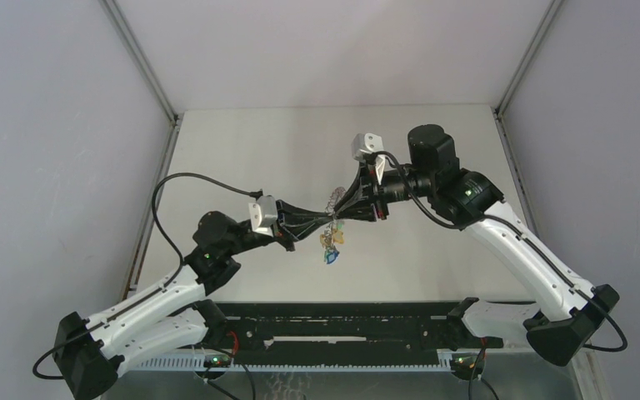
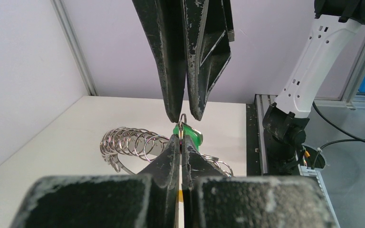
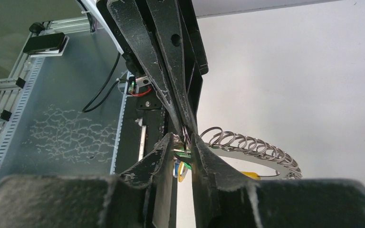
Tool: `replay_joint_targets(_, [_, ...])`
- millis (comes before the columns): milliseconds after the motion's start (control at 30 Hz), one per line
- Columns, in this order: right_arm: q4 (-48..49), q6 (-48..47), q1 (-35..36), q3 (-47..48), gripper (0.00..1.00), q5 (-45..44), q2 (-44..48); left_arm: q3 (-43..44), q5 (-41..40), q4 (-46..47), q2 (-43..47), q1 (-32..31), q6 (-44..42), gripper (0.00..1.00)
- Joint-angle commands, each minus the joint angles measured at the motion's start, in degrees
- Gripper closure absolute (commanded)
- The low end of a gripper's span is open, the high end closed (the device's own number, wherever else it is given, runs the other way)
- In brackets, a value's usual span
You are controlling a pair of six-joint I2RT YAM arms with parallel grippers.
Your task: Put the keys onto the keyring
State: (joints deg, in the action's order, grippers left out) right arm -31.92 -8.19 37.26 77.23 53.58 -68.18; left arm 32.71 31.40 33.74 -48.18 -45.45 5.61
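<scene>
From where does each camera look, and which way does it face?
Top external: above and behind the bases, looking down at the table; both arms show, left claw and right claw tip to tip.
Left wrist: on the left arm, facing along its own fingers toward the right claw and right arm.
Right wrist: on the right arm, facing along its own fingers toward the left claw.
Both wrist views share the coiled keyring and green key.
</scene>
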Motion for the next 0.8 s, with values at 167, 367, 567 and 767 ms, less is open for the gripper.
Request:
replay_joint_targets(167, [1.05,0.32,-0.23,0.33,0.93,1.01,-0.02,0.78,-1.40,5.19,1.18,-0.01,1.31,1.00])
replay_joint_targets(367, [-0.28,0.31,-0.30,0.69,1.00,-0.17,-0.17,0.38,-2.68,5.79,1.79,-0.02,1.42,1.00])
replay_joint_targets(567, [-2.97,1.26,-0.86,2.04,1.00,-2.84,-0.64,-1.33,-4.83,8.82,3.79,-0.03,1.84,1.00])
replay_joint_targets(767, [-6.66,2.38,-1.00,4.42,1.00,-5.66,-1.41,-1.87,-5.47,9.63,4.75,0.01,1.98,1.00])
